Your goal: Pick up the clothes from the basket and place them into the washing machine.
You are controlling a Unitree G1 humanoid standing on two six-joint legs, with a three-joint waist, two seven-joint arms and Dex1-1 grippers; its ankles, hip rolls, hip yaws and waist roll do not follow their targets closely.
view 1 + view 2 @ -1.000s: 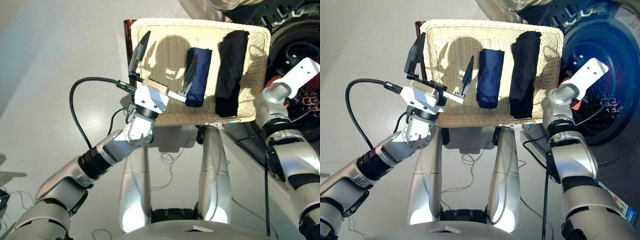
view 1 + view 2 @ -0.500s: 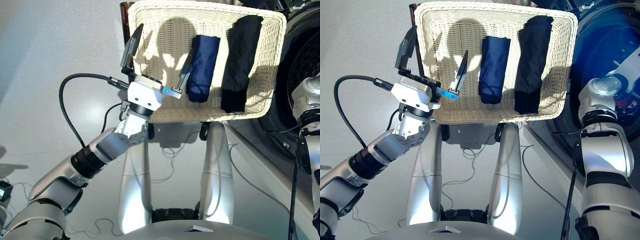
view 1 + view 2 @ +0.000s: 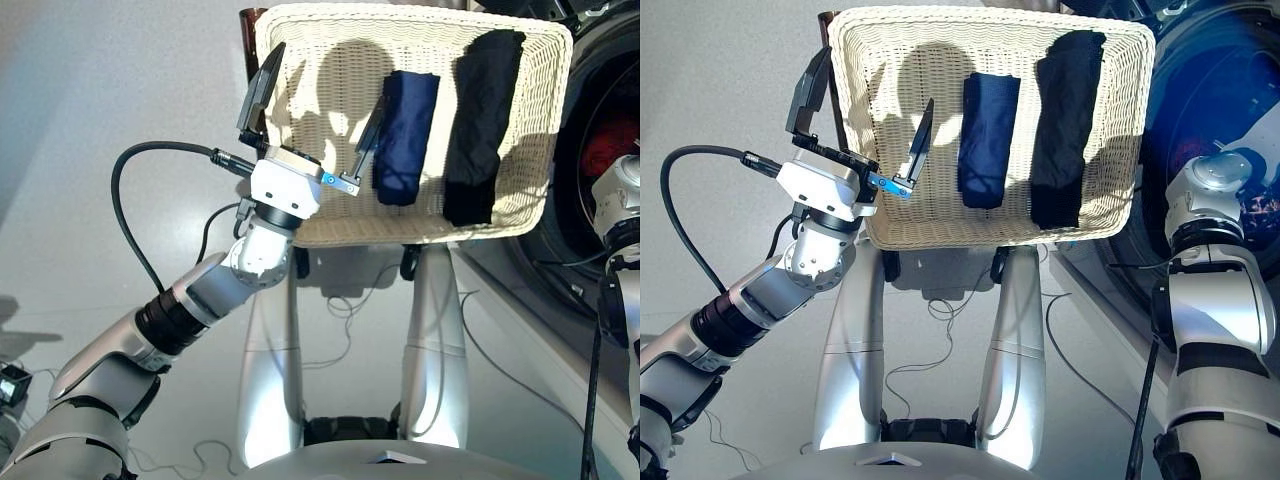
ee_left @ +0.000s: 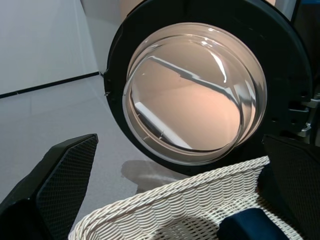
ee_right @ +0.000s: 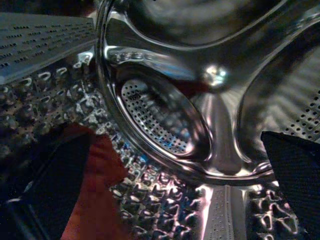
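The cream wicker basket (image 3: 300,30) holds a navy blue cloth (image 3: 405,135) and a black cloth (image 3: 478,120) side by side. My left gripper (image 3: 325,85) hovers open over the basket's bare left part, just left of the navy cloth, holding nothing. The right arm (image 3: 620,200) reaches into the washing machine (image 3: 1200,90), and its hand is hidden in the head views. Inside the steel drum (image 5: 165,120) my right gripper (image 5: 175,165) is open, with a coral-red cloth (image 5: 100,200) lying on the drum wall beside one finger. That red cloth (image 3: 605,145) also shows through the opening.
The machine's round glass door (image 4: 195,95) stands swung open behind the basket's far rim. A black cable (image 3: 130,210) loops off my left forearm. Thin wires (image 3: 345,310) trail on the grey floor below the basket.
The head view has shifted. My right hand has gone deeper into the machine and out of the head views. The left gripper has stayed over the basket, barely moving.
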